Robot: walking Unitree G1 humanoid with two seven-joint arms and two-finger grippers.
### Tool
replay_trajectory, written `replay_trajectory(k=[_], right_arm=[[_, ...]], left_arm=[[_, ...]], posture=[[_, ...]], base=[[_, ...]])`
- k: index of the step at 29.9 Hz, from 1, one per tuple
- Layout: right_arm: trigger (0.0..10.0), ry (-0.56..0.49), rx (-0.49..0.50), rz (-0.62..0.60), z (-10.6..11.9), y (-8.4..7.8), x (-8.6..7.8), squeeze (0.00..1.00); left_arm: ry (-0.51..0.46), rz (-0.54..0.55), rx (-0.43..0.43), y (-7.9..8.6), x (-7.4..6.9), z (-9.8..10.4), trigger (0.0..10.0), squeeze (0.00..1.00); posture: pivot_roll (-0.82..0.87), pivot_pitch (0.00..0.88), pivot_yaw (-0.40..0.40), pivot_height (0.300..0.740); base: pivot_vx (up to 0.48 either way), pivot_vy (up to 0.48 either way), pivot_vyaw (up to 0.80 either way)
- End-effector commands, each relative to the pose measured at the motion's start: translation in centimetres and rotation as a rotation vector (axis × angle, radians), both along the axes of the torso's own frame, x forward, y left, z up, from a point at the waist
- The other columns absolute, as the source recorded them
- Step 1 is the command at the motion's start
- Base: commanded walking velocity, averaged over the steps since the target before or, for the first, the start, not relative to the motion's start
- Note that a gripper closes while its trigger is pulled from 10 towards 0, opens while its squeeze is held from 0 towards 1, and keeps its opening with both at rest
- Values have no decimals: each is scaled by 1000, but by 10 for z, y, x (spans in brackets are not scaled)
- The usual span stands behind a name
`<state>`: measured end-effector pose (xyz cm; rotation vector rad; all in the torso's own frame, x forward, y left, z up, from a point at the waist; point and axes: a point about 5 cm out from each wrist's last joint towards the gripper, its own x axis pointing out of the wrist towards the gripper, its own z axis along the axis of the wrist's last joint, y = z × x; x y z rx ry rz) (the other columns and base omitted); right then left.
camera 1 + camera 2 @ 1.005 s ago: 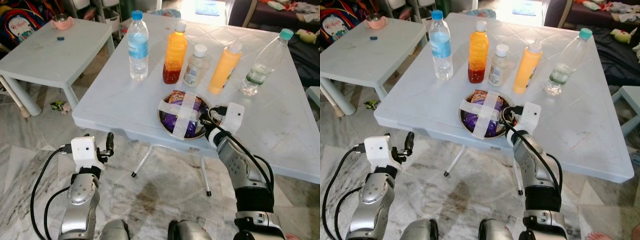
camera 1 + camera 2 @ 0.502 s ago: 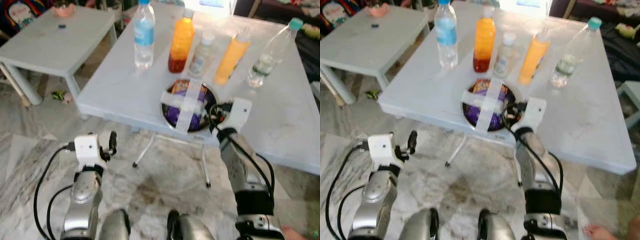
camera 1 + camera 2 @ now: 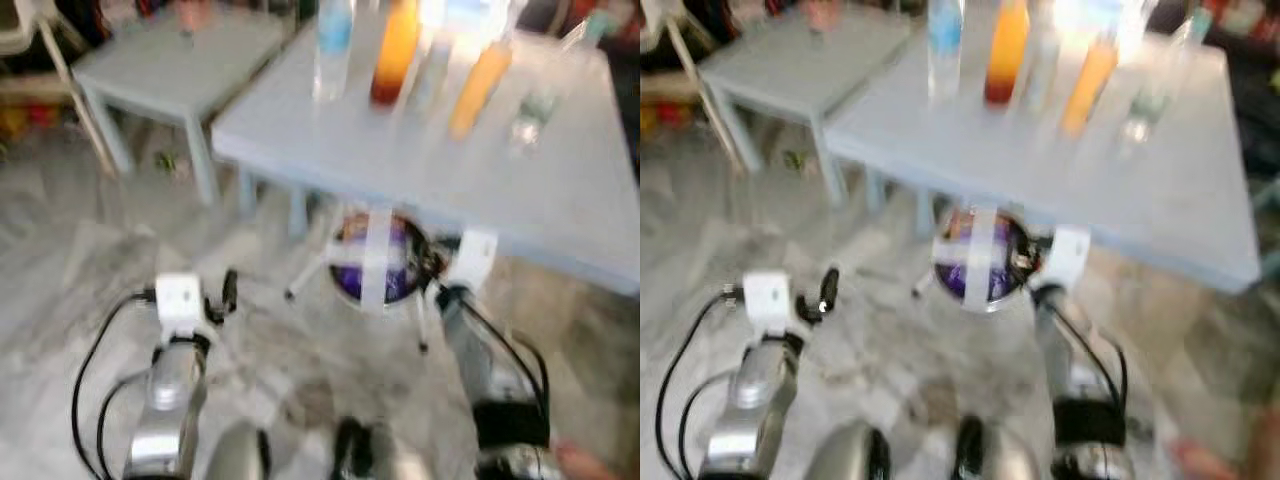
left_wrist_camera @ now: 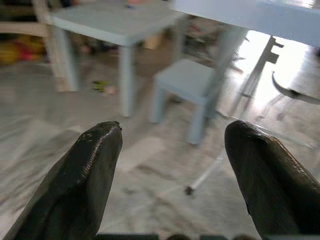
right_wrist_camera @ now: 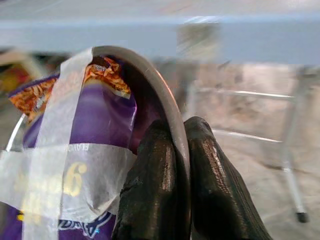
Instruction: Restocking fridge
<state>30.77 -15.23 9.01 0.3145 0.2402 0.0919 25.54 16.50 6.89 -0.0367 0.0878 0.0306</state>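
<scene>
Steel shows in the blurred left eye view: a round bowl with a purple snack packet taped inside sits at frame centre, below the near edge of the white surface and off it, held out over the marble floor. The right gripper meets the bowl's right rim. Bottles stand in a row along the top of the frame, and the left gripper hangs at lower left.

Much the same appears in the right eye view, with the bowl in the middle and a smaller table at upper left.

From the left wrist view, the left fingers stand wide apart and hold nothing, with floor and a small stool beyond.

From the right wrist view, the right fingers pinch narrowly on the bowl's thin rim, and the taped packet fills the left of the frame.

Judging by this, the risk is that an edge-only pinch lets the bowl swing or slip while walking, dropping it on the hard floor; the tape should keep the packet in.
</scene>
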Motion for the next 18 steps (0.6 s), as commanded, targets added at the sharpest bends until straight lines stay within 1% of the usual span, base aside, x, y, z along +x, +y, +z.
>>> replay_trajectory(k=[1, 2, 3, 6, 9, 11, 13, 17, 18], right_arm=[[10000, -39, 13, 17, 9, 2, 3, 0], [10000, -41, 16, 21, 9, 3, 3, 0], [10000, -52, 22, 38, 11, 6, 3, 0], [10000, -60, 26, 47, 12, 8, 3, 0], [10000, -65, 35, 53, 13, 10, 4, 0], [10000, -69, 39, 57, 14, 11, 4, 0], [10000, -71, 42, 63, 14, 12, 5, 0], [10000, -76, 47, 82, 14, 16, 5, 0], [10000, -77, 49, 90, 14, 17, 4, 0]], left_arm=[[23, -4, -2, -3, -4, -6, 10000, 0], [22, -4, -1, -3, -4, -6, 10000, 0], [18, -4, -1, -3, -3, -5, 10000, 0], [16, 0, 4, -3, -3, -5, 10000, 0], [14, 12, -8, 0, -2, -3, 10000, 0], [20, 22, -2, 2, -2, -4, 10000, 0], [15, 27, 28, 5, -3, -4, 10000, 0], [16, 25, 35, 5, -3, -4, 10000, 0], [16, 22, 38, 4, -3, -4, 10000, 0]], posture=[[53, 96, -29, 740], [53, 96, -29, 740], [54, 95, -28, 740], [55, 97, -29, 740], [57, 97, -29, 740], [61, 97, -29, 740], [64, 98, -29, 740], [66, 99, -29, 740], [66, 99, -28, 740]], base=[[-371, 0, 781], [-341, 0, 781], [0, 0, 781], [0, 0, 781], [0, 0, 781], [0, 0, 781], [0, 0, 781], [0, 0, 781], [0, -240, 781]])
